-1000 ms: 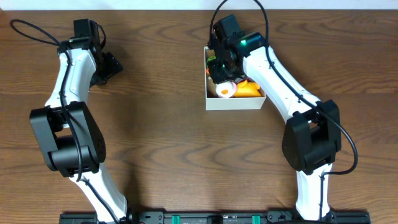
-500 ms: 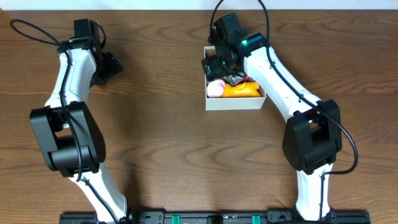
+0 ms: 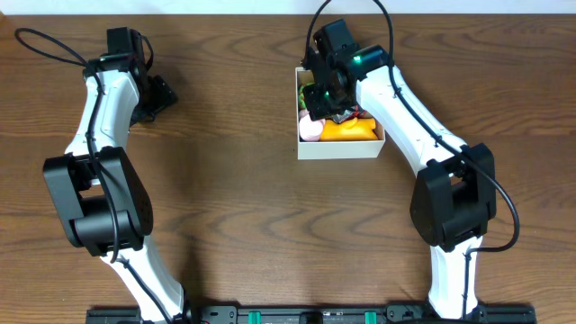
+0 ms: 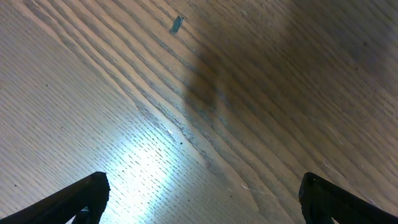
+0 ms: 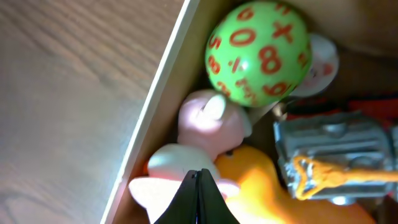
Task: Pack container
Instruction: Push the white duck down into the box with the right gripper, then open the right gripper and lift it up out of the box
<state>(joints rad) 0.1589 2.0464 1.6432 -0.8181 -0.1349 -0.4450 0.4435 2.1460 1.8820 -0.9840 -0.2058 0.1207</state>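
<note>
The container [image 3: 337, 149] is a square white-walled box with a brown inside, at the table's far middle-right; its left wall shows in the right wrist view [image 5: 158, 106]. Inside lie a pink toy [image 5: 208, 121] [image 3: 310, 128], an orange toy [image 5: 273, 193] [image 3: 351, 130], a green ball with orange numbers [image 5: 258, 53] and a grey piece with orange cord [image 5: 333, 155]. My right gripper [image 5: 200, 186] [image 3: 328, 97] is shut and empty, its tips just above the pink toy. My left gripper [image 4: 202, 205] [image 3: 160, 94] is open over bare wood at the far left.
A white round object [image 5: 323, 59] lies behind the green ball in the box. The wooden table [image 3: 225, 207] spreads around the box. A black rail [image 3: 306, 315] runs along the near edge.
My right gripper swung about over the box and has come back over its left part. A pink toy now shows where a white and orange piece showed. The left arm has not moved.
</note>
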